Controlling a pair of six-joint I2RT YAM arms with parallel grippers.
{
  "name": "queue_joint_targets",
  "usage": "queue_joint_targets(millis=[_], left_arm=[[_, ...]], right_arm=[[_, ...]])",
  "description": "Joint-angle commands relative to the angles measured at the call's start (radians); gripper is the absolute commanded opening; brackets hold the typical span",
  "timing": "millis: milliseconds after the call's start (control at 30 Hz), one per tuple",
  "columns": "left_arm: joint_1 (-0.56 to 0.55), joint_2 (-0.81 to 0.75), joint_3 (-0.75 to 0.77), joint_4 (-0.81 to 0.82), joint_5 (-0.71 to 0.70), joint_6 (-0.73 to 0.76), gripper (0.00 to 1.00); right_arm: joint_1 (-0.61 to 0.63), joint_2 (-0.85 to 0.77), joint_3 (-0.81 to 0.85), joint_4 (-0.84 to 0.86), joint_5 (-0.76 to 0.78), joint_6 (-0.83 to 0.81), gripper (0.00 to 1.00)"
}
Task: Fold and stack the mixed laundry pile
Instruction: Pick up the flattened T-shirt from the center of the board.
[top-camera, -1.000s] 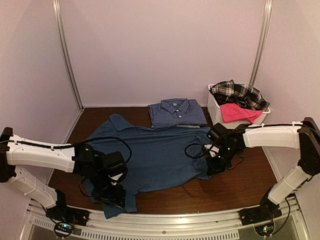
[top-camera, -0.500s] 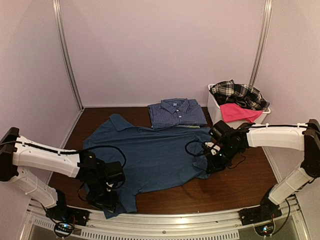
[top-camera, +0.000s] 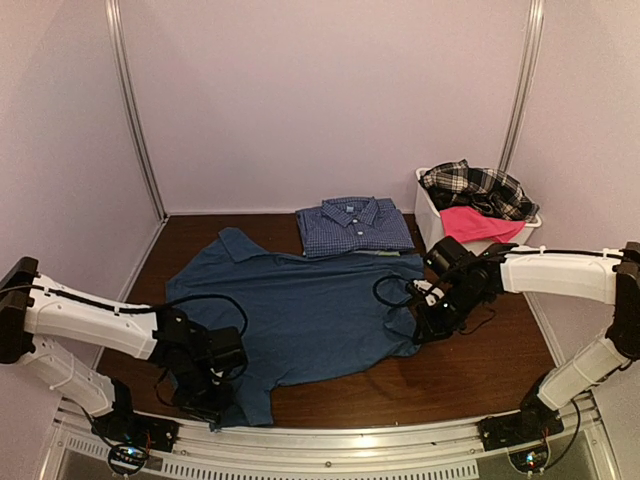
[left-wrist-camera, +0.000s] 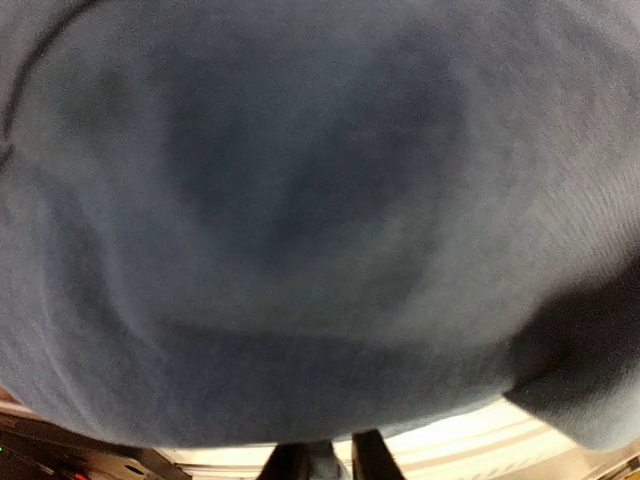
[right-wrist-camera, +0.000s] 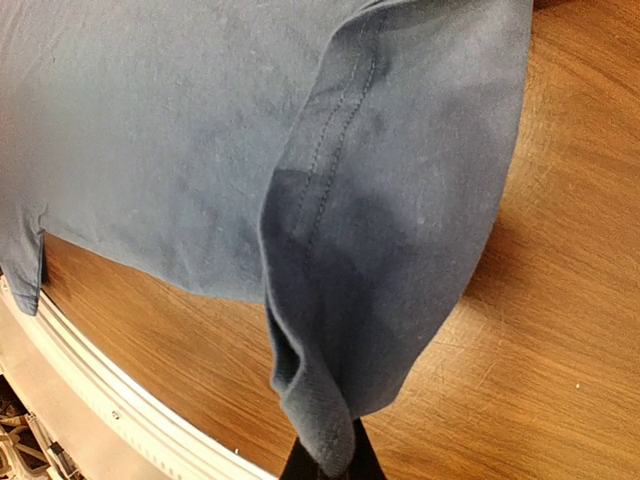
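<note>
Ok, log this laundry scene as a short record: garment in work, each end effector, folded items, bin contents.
garment in work: dark blue shirt, spread on the table
left end effector: closing at its near left edge
right end effector: shut on its stitched right edge
folded: blue checked shirt, behind it
bin: white bin holding plaid shirt and pink piece

Your chunky white plastic-tube left arm and matching right arm have black joints, and the blocky black left gripper and right gripper look the same as each other. You've got thin black cables looping loose off both wrists, plus small black base mounts.
</note>
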Motion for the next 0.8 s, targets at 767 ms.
queue_joint_targets(millis=[767], left_arm=[[0.034,-0.444,0.339,-0.542,-0.176,-0.208,0.0]], right_arm=[[-0.043,-0.331,-0.271,0.011,-0.185,0.202,0.09]])
